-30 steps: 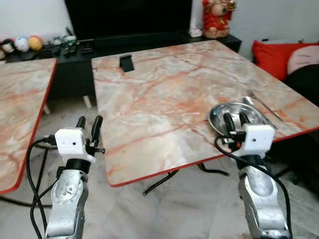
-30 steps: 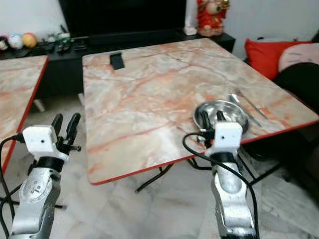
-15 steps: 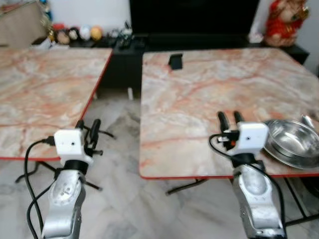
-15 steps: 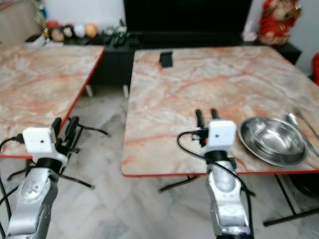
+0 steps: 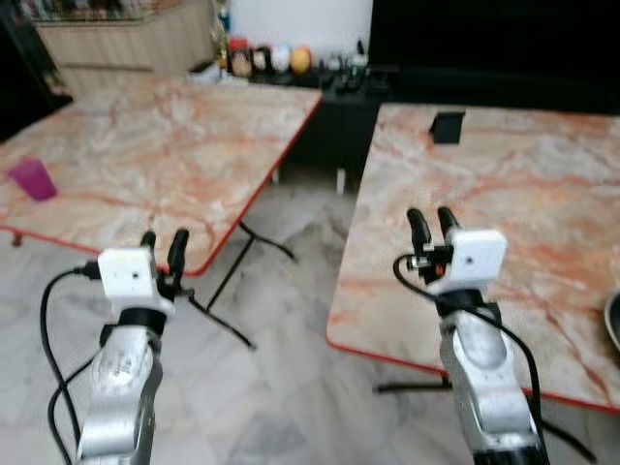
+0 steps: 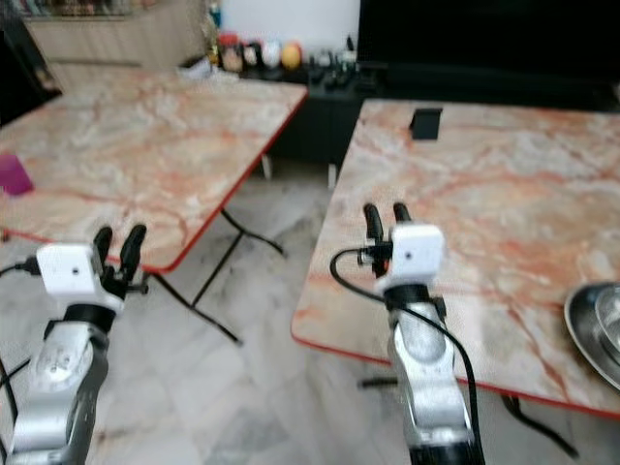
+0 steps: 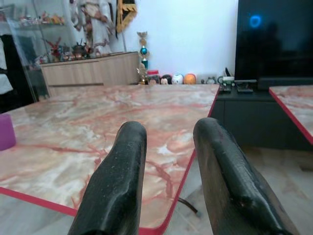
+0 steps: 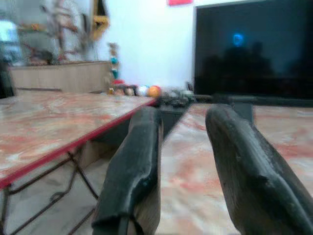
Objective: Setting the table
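Observation:
A purple cup (image 5: 32, 179) stands on the left marble table (image 5: 174, 136), near its left edge. A steel plate (image 6: 599, 329) lies on the right marble table (image 5: 542, 213), cut off by the picture's right edge. My left gripper (image 5: 164, 238) is open and empty, held up over the floor just before the left table's near corner. My right gripper (image 5: 430, 215) is also open and empty, raised over the front left part of the right table. The left wrist view looks along its fingers (image 7: 122, 166) across the left table, with the cup (image 7: 6, 131) at the view's left edge.
A floor gap with folding table legs (image 5: 228, 291) runs between the two tables. A small black stand (image 5: 448, 127) sits at the right table's far edge. Behind are a dark TV cabinet (image 5: 339, 136) with small ornaments (image 5: 276, 60) and a wooden sideboard (image 5: 136, 39).
The camera has swung to the left: the plate slid to the picture's right edge, and the left table with the purple cup came into view. Both grippers stay open and raised.

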Motion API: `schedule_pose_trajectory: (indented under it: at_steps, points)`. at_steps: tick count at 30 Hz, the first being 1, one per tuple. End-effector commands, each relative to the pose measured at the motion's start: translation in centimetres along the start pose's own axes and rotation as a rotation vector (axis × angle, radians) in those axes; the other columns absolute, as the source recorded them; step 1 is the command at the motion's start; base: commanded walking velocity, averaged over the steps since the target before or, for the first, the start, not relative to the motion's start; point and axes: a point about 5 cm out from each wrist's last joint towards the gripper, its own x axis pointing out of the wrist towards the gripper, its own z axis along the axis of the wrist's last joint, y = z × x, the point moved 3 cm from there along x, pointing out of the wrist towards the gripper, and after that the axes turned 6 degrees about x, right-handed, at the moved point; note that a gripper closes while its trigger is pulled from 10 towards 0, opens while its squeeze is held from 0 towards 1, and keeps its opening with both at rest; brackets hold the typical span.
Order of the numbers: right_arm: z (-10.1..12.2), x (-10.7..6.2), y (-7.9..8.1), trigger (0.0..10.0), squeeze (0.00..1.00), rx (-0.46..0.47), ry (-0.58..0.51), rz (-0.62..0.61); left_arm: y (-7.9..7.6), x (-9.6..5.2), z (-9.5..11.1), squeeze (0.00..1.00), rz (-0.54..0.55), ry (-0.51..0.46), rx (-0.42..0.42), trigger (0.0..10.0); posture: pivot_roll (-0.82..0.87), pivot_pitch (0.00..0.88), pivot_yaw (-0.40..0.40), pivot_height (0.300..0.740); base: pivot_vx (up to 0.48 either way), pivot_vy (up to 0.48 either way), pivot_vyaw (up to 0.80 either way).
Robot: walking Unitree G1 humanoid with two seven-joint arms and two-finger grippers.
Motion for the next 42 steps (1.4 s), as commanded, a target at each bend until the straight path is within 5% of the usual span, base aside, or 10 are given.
schedule_pose_trajectory:
  at_steps: [1, 10, 13, 42]
  points:
    - [0.1, 0.2, -0.4, 10.0, 0.00, 0.010, 0.000, -0.015, 0.0, 0.2, 0.2, 0.00, 0.001, -0.006, 0.001, 10.0, -0.06, 0.000, 0.035, 0.740, 0.000, 0.000, 0.00]
    - [0.3, 0.6, -1.0, 10.0, 0.00, 0.003, -0.005, -0.020, 1.1, -0.7, -0.1, 0.00, 0.026, 0.013, 0.040, 10.0, -0.05, 0.000, 0.020, 0.740, 0.000, 0.000, 0.00]
    - [0.3, 0.8, -1.9, 10.0, 0.00, -0.022, 0.000, -0.027, 2.8, -1.6, -0.2, 0.00, 0.060, 0.029, 0.073, 10.0, -0.04, 0.000, 0.008, 0.740, 0.000, 0.000, 0.00]
    - [0.5, 1.5, -1.3, 10.0, 0.00, -0.008, -0.013, -0.022, 2.7, -0.7, 0.1, 0.00, 0.065, 0.025, 0.060, 10.0, -0.03, 0.000, 0.015, 0.740, 0.000, 0.206, 0.00]
